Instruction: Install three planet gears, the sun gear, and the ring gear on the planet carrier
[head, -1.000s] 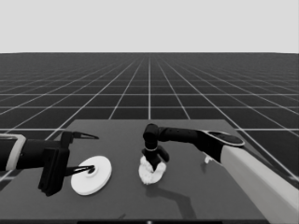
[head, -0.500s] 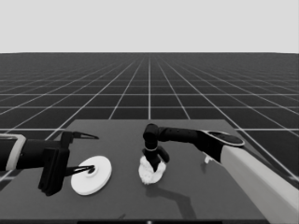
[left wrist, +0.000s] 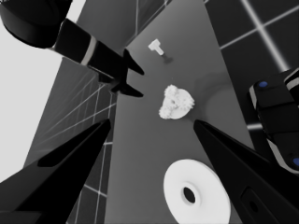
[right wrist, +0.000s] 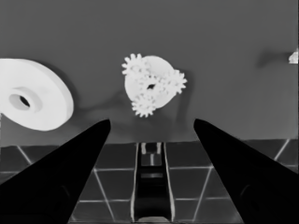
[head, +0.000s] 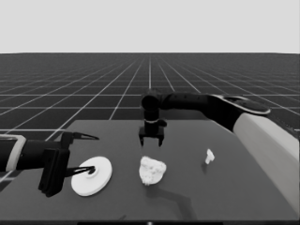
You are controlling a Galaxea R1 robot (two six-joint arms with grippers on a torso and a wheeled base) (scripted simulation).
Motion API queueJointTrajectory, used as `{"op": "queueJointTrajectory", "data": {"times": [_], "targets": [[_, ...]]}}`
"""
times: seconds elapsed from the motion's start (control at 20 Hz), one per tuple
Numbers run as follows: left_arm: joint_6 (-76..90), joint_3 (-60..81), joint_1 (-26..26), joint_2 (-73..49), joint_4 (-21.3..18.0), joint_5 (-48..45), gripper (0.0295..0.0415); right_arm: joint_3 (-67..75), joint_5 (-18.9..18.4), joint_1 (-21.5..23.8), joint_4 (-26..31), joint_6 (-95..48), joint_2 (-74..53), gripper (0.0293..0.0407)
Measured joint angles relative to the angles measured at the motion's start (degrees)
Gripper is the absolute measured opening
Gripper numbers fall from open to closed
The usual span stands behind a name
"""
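Observation:
The smaller round part [head: 161,166] lies mid-table with several small toothed gears [head: 148,172] meshed on top of it. In the right wrist view the gears [right wrist: 144,106] cover most of that part [right wrist: 161,65], one sitting at its centre. My right gripper [head: 151,141] hangs open just above and behind it, holding nothing; its fingertips [right wrist: 152,120] stand wide apart. The larger round part [head: 92,176] lies flat at the table's left end, partly under the fingers of my open, waiting left gripper [head: 87,154], which does not hold it.
A thin white piece [head: 209,156] lies to the right of the gear cluster, also visible as the thin white piece [left wrist: 155,45] in the left wrist view. The right arm's pale grey forearm [head: 262,140] fills the right side. The table's front edge runs close below the parts.
My right gripper has lifted straight up off the smaller round part, open and with nothing in it; the gears stay on the part. The left arm has not moved.

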Motion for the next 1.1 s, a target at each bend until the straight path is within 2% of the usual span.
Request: {"op": "queueJointTrajectory", "data": {"times": [0.15,0.2,0.25,0.3,0.35,0.45,0.65,0.7,0.75,0.8,0.85,0.9,0.95,1.1], "targets": [[0.00,0.00,0.00,0.00,0.00,0.00,0.0385,-0.24,0.02,0.36,0.42,-1.39,0.04,0.0385],[0.00,0.00,0.00,0.00,0.00,0.00,0.0385,25.39,9.42,-8.55,-16.89,-26.03,-15.28,0.0406],[0.00,0.00,0.00,0.00,0.00,0.00,0.0385,43.90,14.95,-19.83,-27.34,-41.85,-39.03,0.0395],[0.00,0.00,0.00,0.00,0.00,0.00,0.0385,54.80,18.16,-26.04,-33.48,-51.16,-53.76,0.0388],[0.00,0.00,0.00,0.00,0.00,0.00,0.0385,61.35,20.10,-29.43,-37.09,-56.64,-62.04,0.0386],[0.00,0.00,0.00,0.00,0.00,0.00,0.0385,67.49,21.94,-32.39,-40.48,-61.76,-69.45,0.0385],[0.00,0.00,0.00,0.00,0.00,0.00,0.0385,70.30,22.80,-33.65,-42.07,-64.14,-72.71,0.0385],[-27.79,-4.70,-0.53,3.64,14.35,23.60,0.0398,70.45,22.85,-33.71,-42.16,-64.28,-72.88,0.0385],[-54.43,-11.72,-1.29,12.46,5.81,45.41,0.0409,70.54,22.88,-33.75,-42.22,-64.36,-72.98,0.0385],[-67.29,-21.52,-0.59,18.59,-5.90,51.95,0.0401,70.59,22.90,-33.77,-42.25,-64.40,-73.04,0.0385],[-72.95,-29.62,0.47,21.75,-13.27,53.31,0.0393,70.62,22.91,-33.78,-42.27,-64.43,-73.07,0.0385],[-75.46,-35.32,1.28,23.56,-17.56,53.75,0.0388,70.64,22.92,-33.79,-42.28,-64.45,-73.09,0.0385],[-76.60,-39.11,1.81,24.71,-20.05,54.01,0.0386,70.65,22.92,-33.79,-42.29,-64.46,-73.10,0.0385],[-77.41,-44.15,2.47,26.23,-22.82,54.40,0.0385,70.66,22.92,-33.79,-42.29,-64.47,-73.11,0.0385]]}}
